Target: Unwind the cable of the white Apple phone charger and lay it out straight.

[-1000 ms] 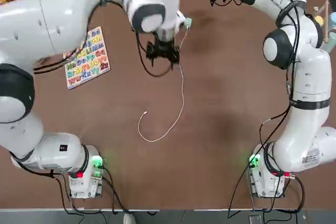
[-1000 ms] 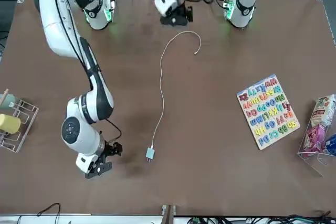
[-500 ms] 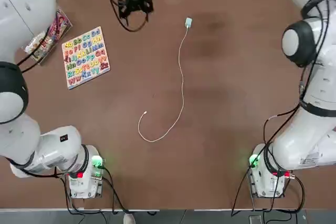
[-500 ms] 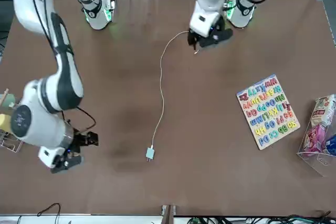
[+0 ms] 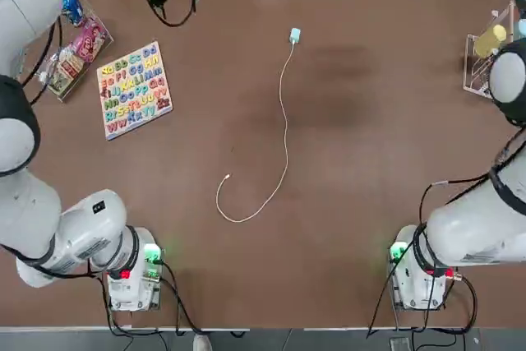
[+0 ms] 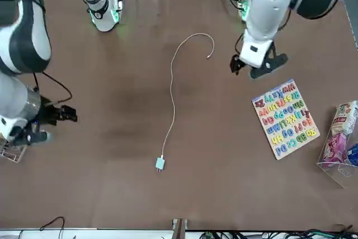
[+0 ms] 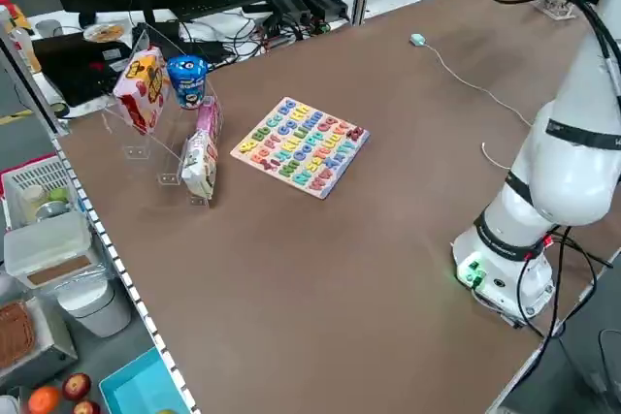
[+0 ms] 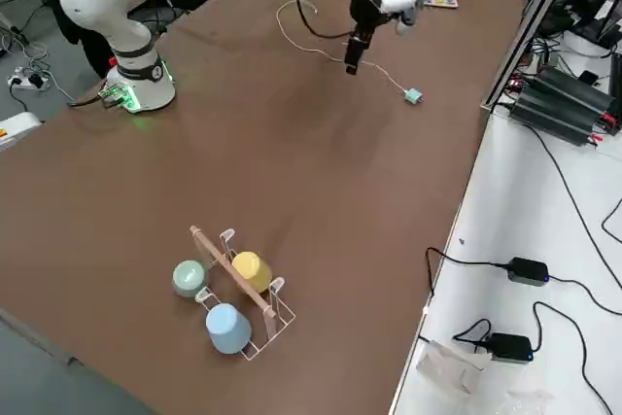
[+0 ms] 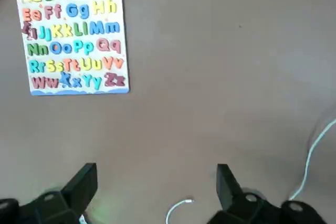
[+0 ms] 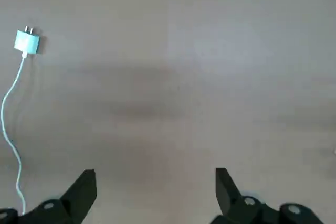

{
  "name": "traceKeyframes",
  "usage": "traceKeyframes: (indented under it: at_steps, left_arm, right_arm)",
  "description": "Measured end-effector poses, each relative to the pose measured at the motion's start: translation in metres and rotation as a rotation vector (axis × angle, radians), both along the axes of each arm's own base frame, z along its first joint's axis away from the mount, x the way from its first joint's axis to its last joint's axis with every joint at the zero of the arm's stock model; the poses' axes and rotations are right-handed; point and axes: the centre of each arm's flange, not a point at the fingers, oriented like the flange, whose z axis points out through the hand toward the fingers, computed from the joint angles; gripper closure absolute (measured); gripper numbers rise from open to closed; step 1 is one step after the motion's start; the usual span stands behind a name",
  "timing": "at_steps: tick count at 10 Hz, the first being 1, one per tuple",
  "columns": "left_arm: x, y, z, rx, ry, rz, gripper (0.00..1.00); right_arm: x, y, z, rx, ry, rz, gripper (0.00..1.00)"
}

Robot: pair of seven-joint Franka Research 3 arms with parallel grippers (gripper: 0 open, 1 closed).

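The white Apple phone charger (image 5: 294, 36) lies on the brown table (image 5: 370, 162) near its far edge, and the cable (image 5: 283, 133) runs from it toward the robot before hooking into a loop ending in a small connector (image 5: 228, 177). The left gripper (image 6: 258, 64) hangs above the table beside the alphabet puzzle board (image 5: 133, 89), jaws spread and holding nothing. The right gripper (image 6: 56, 114) is raised over the table to the right of the charger, its 2 fingers (image 10: 79, 192) also spread and empty.

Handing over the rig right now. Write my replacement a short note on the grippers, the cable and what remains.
Left gripper: open, empty, raised above the table between the alphabet puzzle and the cable's connector end.
Right gripper: open, empty, up over the far side of the table.
Charger: flat on the table at the far side.
Cable: unwound, near-straight from the charger, but its connector end hooks round.
Left: only to draw the arms back.
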Motion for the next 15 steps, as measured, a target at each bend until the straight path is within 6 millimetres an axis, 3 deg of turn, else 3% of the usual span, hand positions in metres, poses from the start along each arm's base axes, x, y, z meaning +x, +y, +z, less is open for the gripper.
traceKeyframes:
  at_steps: [2, 3, 6, 8, 11, 15]
  left_arm:
    - [0.034, 0.059, -0.007, -0.007, 0.001, -0.042, 0.0]
    - [0.047, 0.081, -0.011, -0.016, -0.002, -0.062, 0.0]
    - [0.064, 0.126, -0.014, -0.059, 0.013, -0.116, 0.0]
    - [0.064, 0.146, 0.001, -0.081, -0.001, -0.181, 0.0]
    - [0.053, 0.191, 0.033, -0.096, -0.005, -0.267, 0.0]
    - [0.027, 0.201, 0.092, -0.099, 0.021, -0.437, 0.0]
  right_arm:
    - [-0.03, -0.013, 0.04, -0.012, -0.035, -0.044, 0.0]
    - [-0.04, -0.013, 0.05, -0.014, -0.047, -0.067, 0.0]
    - [-0.045, -0.005, 0.049, -0.014, -0.064, -0.088, 0.0]
    - [-0.046, -0.005, 0.036, -0.014, -0.068, -0.09, 0.0]
    - [-0.054, -0.004, 0.041, -0.015, -0.07, -0.089, 0.0]
    - [-0.06, 0.007, 0.058, -0.015, -0.08, -0.082, 0.0]
